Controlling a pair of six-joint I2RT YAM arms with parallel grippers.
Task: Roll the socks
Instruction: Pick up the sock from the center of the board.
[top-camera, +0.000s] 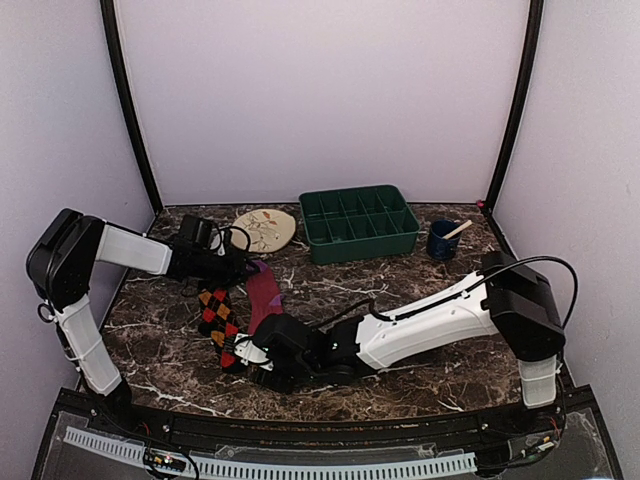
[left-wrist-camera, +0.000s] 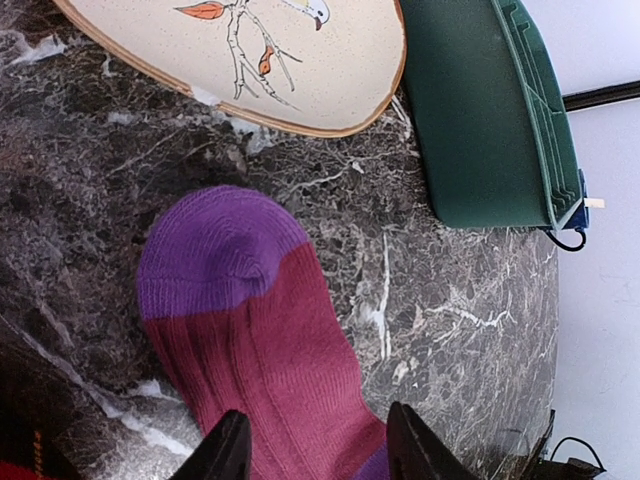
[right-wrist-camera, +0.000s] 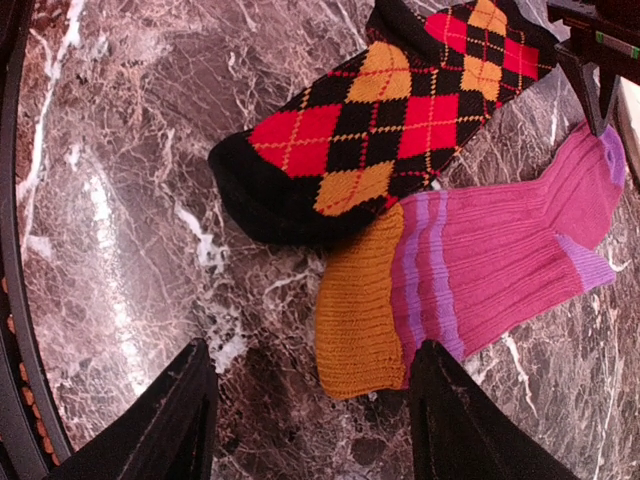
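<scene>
While both socks lie flat and unrolled at about 8 o'clock on the marble table, the right gripper hangs over their cuffs with its fingers partly open, holding nothing. This is judged a stance for pinching a cuff to begin the roll. Pink sock: mustard cuff below that gripper, body running off toward 2 o'clock in the right wrist view. Argyle sock: black cuff touching the mustard one, body leaving toward 1 o'clock, so the pair splay in a narrow V. Left gripper: also parted, one finger to each side of the pink sock's foot short of its purple toe, clamping nothing; contact with the cloth cannot be told. It is probably placed to steady the far end. Green divided tray: 12 o'clock on the table, no contents visible. Blue cup: 1 o'clock, just beside the tray, holding a pale stick that leans out. Bird-painted plate: 11 o'clock, nothing on it.
</scene>
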